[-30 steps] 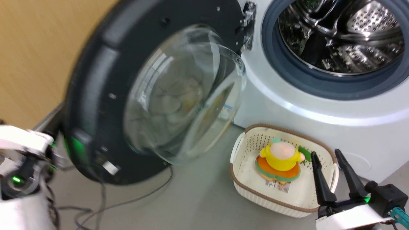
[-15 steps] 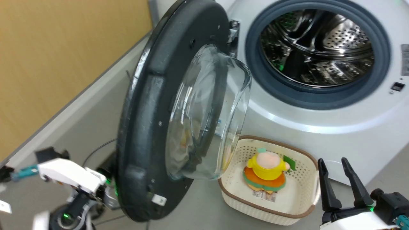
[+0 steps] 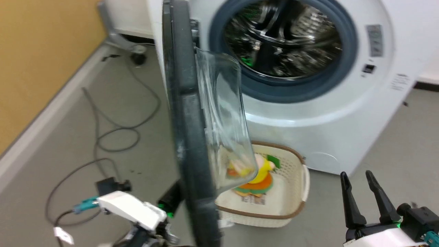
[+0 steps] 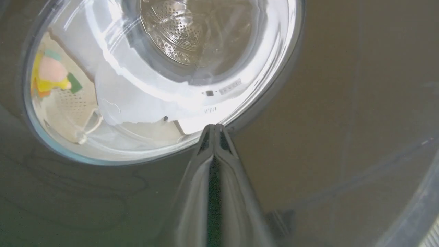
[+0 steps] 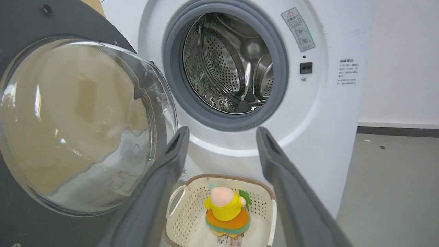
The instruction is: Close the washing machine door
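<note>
Swung inward since the earlier frames, the large round black-rimmed, glass-windowed washing machine door stands roughly half shut. It lies directly ahead of the clenched left gripper, apparently touching its tips. The big white front-loading washing machine lies beyond. The right gripper is spread and empty.

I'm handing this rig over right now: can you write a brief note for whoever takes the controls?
Left gripper: shut, holding nothing, tips at the door's outer face beside the glass window.
Right gripper: open, empty, up in the air in front of the machine.
Door: about half closed, not latched; the washing machine's opening is uncovered.
Basket with a toy: on the floor below that opening.
Left to do: push the door shut with the left gripper.
</note>
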